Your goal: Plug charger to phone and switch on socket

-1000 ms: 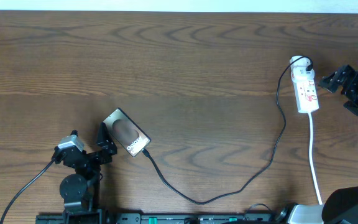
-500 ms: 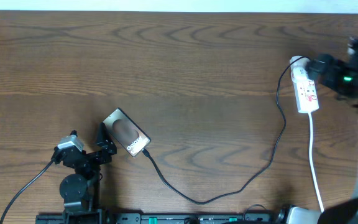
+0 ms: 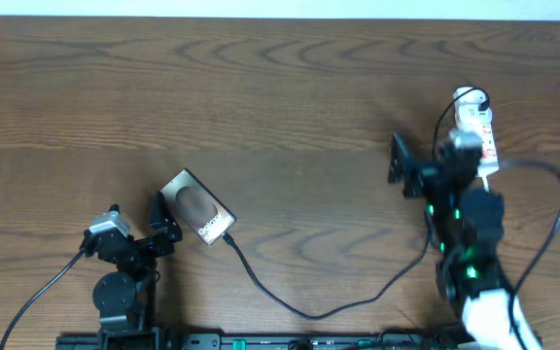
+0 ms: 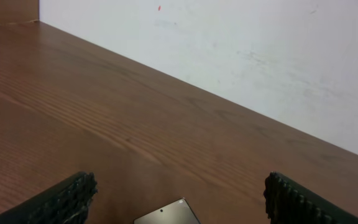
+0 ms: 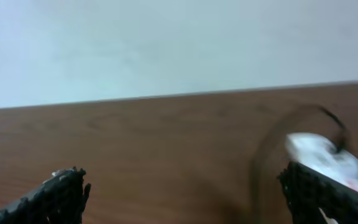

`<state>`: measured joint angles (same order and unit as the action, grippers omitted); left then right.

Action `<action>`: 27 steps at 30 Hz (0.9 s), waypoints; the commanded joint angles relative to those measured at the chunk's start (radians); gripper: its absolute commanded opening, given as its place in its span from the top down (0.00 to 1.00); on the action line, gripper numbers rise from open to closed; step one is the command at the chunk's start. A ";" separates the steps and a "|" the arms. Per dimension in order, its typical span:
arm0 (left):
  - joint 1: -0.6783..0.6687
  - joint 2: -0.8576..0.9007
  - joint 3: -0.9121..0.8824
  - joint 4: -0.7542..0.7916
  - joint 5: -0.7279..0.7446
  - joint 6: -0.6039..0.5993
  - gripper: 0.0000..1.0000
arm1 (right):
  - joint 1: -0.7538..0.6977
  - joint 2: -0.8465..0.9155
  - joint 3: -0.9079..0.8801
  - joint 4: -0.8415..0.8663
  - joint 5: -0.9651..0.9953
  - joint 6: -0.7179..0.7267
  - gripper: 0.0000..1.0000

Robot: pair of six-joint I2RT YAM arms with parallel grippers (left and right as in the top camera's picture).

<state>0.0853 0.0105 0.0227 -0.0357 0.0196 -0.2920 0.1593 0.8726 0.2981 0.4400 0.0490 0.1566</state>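
Right claw point(image 3: 439, 163) is hovering at right-centre of the overhead view, partly covering the socket point(image 3: 474, 115). In its wrist view the claw point(image 5: 182, 186) is gaping wide and gripping nothing. The socket point(image 5: 325, 155) is showing there only as a white smear at the right edge, just above the right-hand finger. Left claw point(image 3: 139, 216) is sitting at lower left, just beside the phone point(image 3: 197, 206). It is likewise spread wide and empty in its wrist view point(image 4: 180, 186), with a corner of the phone point(image 4: 169, 213) peeking in at the bottom edge. The charger point(image 3: 309, 311) is looping along the tabletop point(image 3: 280, 87) from the socket's upper end down to the phone's lower-right edge. Its tip is meeting that edge, so the plug-in is looking done, though full seating cannot be confirmed. Judging the step in hand as drawing the right claw back from the socket to its rest place. To do it well, the right claw should be keeping clear of the socket and the cable, so the light strip is not sliding and the charger is not getting tugged. Which red mark is the switch cannot be told from here. Writing: white lettering on the phone and red markings on the socket are showing, both too small to read.
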 commanded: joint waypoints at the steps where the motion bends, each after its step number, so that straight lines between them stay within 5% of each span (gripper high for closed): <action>1: 0.004 -0.006 -0.019 -0.038 -0.028 -0.005 0.11 | 0.004 -0.146 -0.127 0.005 0.120 0.003 0.01; 6: 0.004 -0.006 -0.019 -0.038 -0.028 -0.005 0.11 | 0.004 -0.366 -0.298 -0.007 0.159 0.003 0.01; 15: 0.004 -0.006 -0.019 -0.038 -0.028 -0.005 0.11 | -0.012 -0.709 -0.293 -0.476 0.222 0.003 0.01; 27: 0.004 -0.006 -0.019 -0.038 -0.028 -0.005 0.11 | -0.018 -0.867 -0.293 -0.491 0.211 -0.084 0.01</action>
<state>0.0853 0.0109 0.0231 -0.0368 0.0196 -0.2924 0.1478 0.0143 0.0067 -0.0452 0.2550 0.0937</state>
